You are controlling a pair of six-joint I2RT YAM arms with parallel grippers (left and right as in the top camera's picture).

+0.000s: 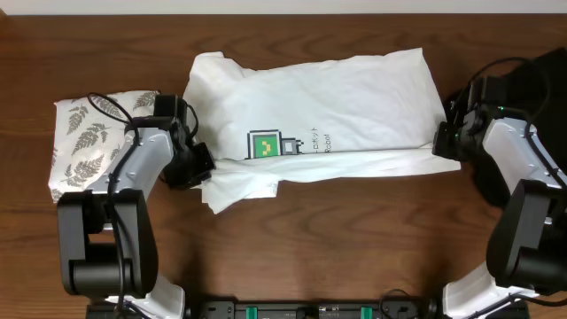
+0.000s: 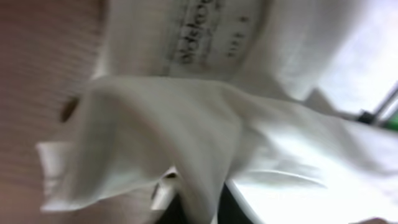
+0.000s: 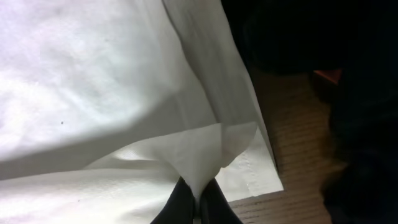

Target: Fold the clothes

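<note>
My left tool (image 1: pixel 202 168) is closed on a bunched fold at the lower left corner of the T-shirt (image 1: pixel 354 89), with cloth gathered right over its fingers. My right tool (image 1: pixel 440 140) is pinched shut on the T-shirt's right edge, a peak of fabric caught between its fingers. The T-shirt lies spread across the middle of the tabletop (image 1: pixel 354 257), its green-and-yellow graphic (image 1: pixel 263 144) facing up. A folded fern-print cloth (image 1: pixel 84 133) sits to the left, and a black garment (image 1: pixel 542 80) lies at the right edge.
</note>
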